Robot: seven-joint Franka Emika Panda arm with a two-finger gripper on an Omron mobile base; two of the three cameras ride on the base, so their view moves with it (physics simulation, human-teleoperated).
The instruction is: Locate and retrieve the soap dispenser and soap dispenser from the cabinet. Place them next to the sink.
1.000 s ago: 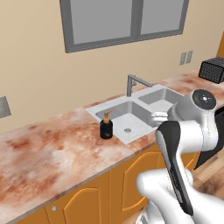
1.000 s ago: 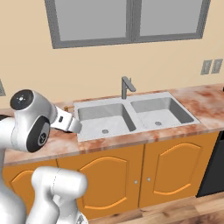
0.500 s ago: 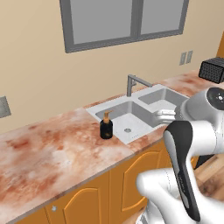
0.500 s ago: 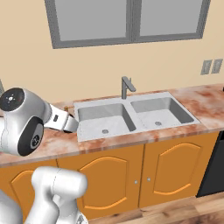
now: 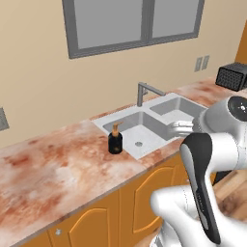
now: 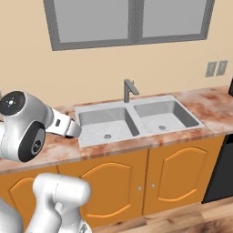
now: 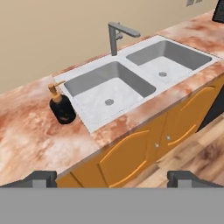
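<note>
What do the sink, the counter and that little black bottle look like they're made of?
The sink looks like brushed steel: pale grey, with a soft matte sheen. The counter looks like polished stone, perhaps marble or granite, going by its mottled pink-and-rust veining. The black bottle could be glossy plastic or glazed ceramic; its copper-orange pump suggests metal, though the render leaves that open.

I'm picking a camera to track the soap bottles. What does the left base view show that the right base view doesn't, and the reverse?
Left base view: the black soap dispenser standing on the counter beside the sink, and a dark ribbed box at the far right. Right base view: a black appliance front beside the orange cabinets, in plain sight. Both: the sink, faucet, window and wall outlets.
</note>
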